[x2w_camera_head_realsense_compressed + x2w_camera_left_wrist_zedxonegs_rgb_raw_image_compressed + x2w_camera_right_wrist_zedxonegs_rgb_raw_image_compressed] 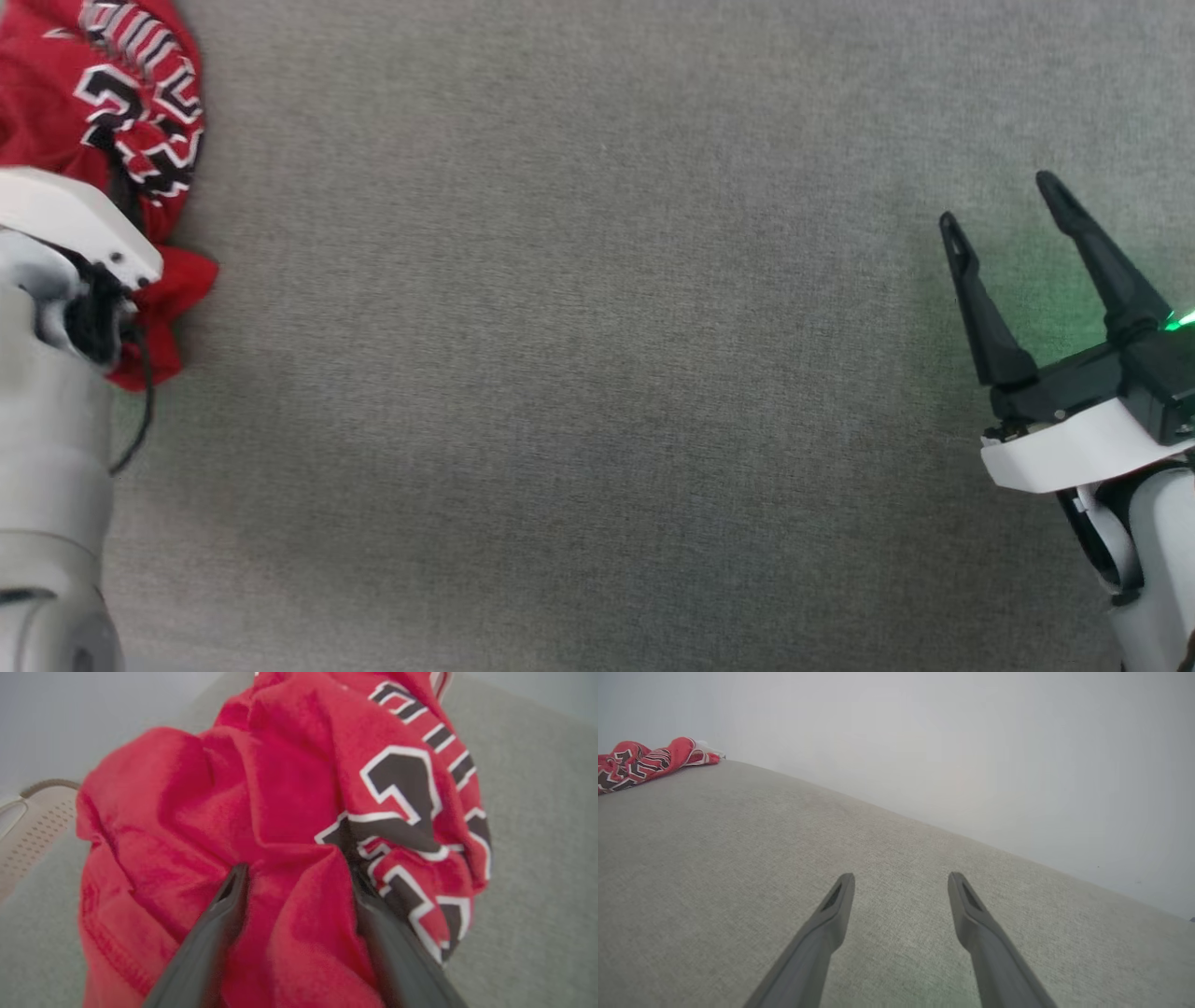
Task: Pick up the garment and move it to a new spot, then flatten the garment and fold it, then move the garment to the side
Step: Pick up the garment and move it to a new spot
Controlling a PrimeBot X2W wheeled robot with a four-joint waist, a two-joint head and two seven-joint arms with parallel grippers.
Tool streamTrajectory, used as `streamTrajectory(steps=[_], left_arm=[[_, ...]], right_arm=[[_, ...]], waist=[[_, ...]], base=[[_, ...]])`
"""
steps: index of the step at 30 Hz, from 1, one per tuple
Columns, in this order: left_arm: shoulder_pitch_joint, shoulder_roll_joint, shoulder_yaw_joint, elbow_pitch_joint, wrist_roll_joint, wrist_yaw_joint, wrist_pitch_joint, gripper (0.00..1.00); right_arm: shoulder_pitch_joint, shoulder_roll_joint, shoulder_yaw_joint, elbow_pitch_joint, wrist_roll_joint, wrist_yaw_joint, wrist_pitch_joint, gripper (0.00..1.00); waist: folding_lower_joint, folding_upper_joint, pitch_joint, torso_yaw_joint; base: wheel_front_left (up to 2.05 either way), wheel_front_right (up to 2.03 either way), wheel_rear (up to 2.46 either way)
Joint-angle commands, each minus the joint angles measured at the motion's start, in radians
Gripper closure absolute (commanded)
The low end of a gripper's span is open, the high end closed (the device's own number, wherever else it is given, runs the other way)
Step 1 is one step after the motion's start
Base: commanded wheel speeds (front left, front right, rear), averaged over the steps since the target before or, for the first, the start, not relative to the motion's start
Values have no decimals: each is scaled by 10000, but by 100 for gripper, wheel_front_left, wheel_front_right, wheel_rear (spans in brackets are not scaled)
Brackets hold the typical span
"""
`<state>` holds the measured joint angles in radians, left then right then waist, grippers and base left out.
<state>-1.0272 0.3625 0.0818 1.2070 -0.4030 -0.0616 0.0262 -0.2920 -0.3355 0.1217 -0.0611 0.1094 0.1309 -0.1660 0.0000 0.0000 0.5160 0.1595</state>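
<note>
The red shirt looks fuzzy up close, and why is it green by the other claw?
Left wrist view: the shirt sits so near the camera that it blurs around the open left gripper. Head view: a small green light on the open right gripper tints the gray surface beside it. Right wrist view: even, soft light, hardly any shadows.

R gripper [997, 198]: blk tapered fingers [980, 308], white wrist shell [1055, 457], green LED [1178, 322]. L forearm [47, 448] grey, blk cable [145, 411].
</note>
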Motion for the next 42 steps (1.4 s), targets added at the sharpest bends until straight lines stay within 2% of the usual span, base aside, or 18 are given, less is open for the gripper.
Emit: streamTrajectory(steps=[1,9,11,14,15,16,20,27,36,42], left_arm=[[-143,-27,39,270,-114,83,500,0],[123,-454,-349,1122,-100,515,4097,0],[271,-552,-456,1221,-108,428,4868,0],[293,-534,-417,1256,-232,405,5064,2],[273,-474,-332,1238,-321,467,4748,87],[248,-388,-297,1218,-339,437,4567,100],[-169,192,-228,851,-361,206,3665,100],[-1014,1032,-743,104,183,-277,2167,100],[-1535,1316,-1789,-620,894,-590,1272,100],[-1646,1276,-2578,-1534,1041,-682,1489,100]], right_arm=[[-83,-33,-28,-102,-61,-1,51,0],[-228,-116,-1,-383,-55,-3,240,0],[-250,-117,-2,-408,-58,-3,288,0],[-286,-114,-34,-413,-36,-3,317,0],[-301,-95,-59,-391,-40,-3,322,0],[-310,-60,-82,-371,-54,-3,296,0],[-269,84,-235,-234,-87,-3,131,0],[-58,409,-497,197,-36,-3,-219,0],[188,987,-730,730,-74,-3,-553,0],[419,1391,-966,1076,-142,-3,-766,0]], waist=[[0,0,252,-168],[0,0,587,-317],[0,0,639,-348],[0,0,694,-374],[0,0,697,-381],[0,0,679,-384],[0,0,455,-299],[0,0,-544,20],[0,0,-1889,202],[0,0,-2718,171]], base=[[0,0,0],[0,0,0],[0,0,0],[0,0,0],[0,0,0],[0,0,0],[0,0,0],[0,0,0],[0,0,0],[0,0,0]])
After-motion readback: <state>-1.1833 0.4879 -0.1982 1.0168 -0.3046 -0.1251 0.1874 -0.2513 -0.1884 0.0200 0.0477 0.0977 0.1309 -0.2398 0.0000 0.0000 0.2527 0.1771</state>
